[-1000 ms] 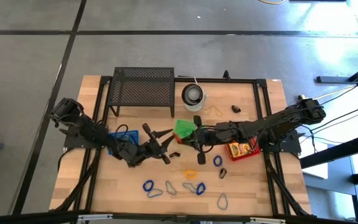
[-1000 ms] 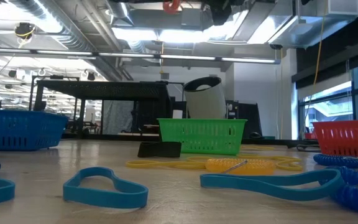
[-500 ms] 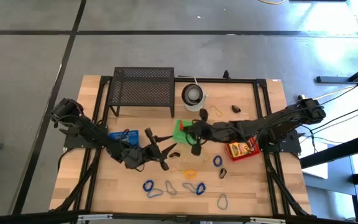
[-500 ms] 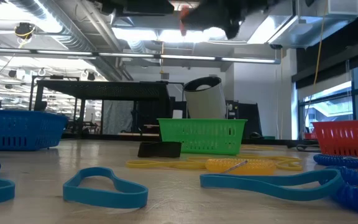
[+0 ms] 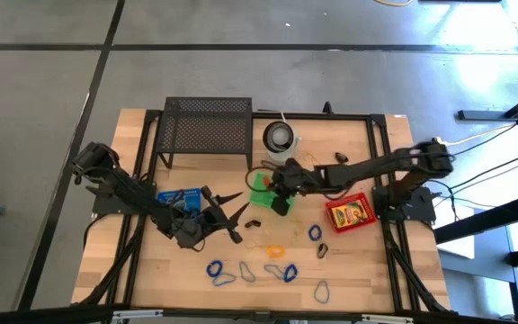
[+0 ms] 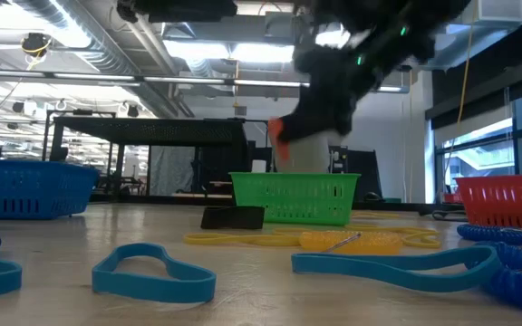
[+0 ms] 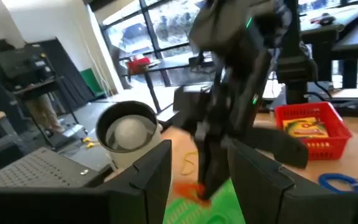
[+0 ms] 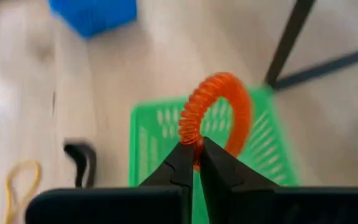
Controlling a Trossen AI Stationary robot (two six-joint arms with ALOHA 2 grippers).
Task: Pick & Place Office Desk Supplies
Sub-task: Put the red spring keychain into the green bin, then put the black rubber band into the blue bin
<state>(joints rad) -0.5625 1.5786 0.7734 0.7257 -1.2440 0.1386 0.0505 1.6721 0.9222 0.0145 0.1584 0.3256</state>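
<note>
Right gripper (image 8: 194,155) is clenched on an orange coil loop (image 8: 216,112); the loop is pinched at its lower end and stands up between the fingertips. It is held directly above the green basket (image 5: 261,187), not touching it. In the low view the right gripper (image 6: 284,136) is seen just over the basket's rim (image 6: 294,179), orange showing at the tip.

Left gripper (image 5: 229,216) is released, fingers partly open, nothing between them. It is positioned near the table's middle, just beside the blue basket (image 5: 180,195) and pointed toward the green one. From the left wrist view, the right arm is seen past the two parted fingers (image 7: 143,180).

Remaining supplies are laid out on the wooden table (image 5: 133,261):
- black clip (image 5: 253,222) just in front of the green basket
- yellow band (image 5: 276,249) near the table's middle
- blue and grey loops (image 5: 250,270) in a row along the front edge
- red basket (image 5: 349,213) with a yellow-green box inside, to the right
- small black clip (image 5: 341,157) near the back

The black mesh rack (image 5: 207,130) and white cup (image 5: 280,138) are located at the back.
</note>
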